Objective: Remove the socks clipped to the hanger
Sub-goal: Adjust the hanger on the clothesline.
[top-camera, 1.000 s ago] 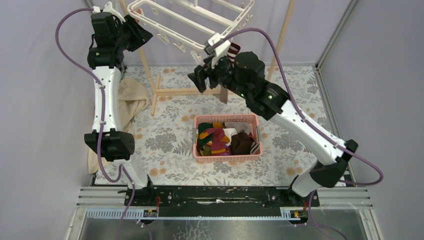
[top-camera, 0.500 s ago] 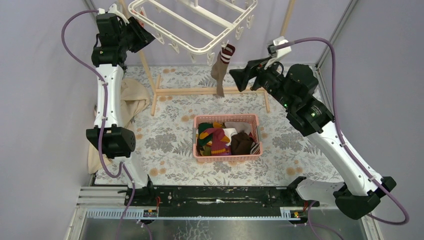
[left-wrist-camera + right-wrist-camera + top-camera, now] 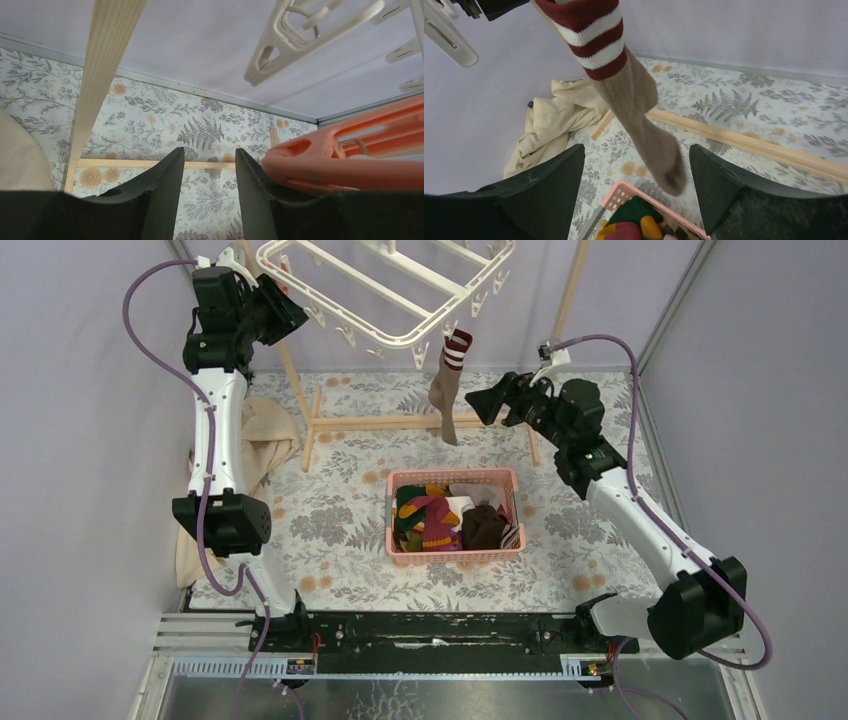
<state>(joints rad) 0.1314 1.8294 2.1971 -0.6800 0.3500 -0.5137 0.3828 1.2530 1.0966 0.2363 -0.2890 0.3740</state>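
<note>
The white hanger hangs at the top, its clips dangling. One sock, brown with a maroon-and-white striped cuff, is still clipped to its near edge. My right gripper is open just right of that sock. In the right wrist view the sock hangs ahead, touching neither side of the wide gap of the right gripper. My left gripper is high up beside the hanger's left corner. In its wrist view the left gripper is open and empty, an orange clip against the right finger's outer side.
A pink basket holding several socks stands on the floral mat below the hanger. The wooden frame's crossbar lies behind it. A beige cloth is heaped at the left wall. A white clip hangs above the left gripper.
My right arm swung from under the hanger out to the right, uncovering the hanging sock, then came back a little towards it. The hanger and left gripper shifted slightly.
</note>
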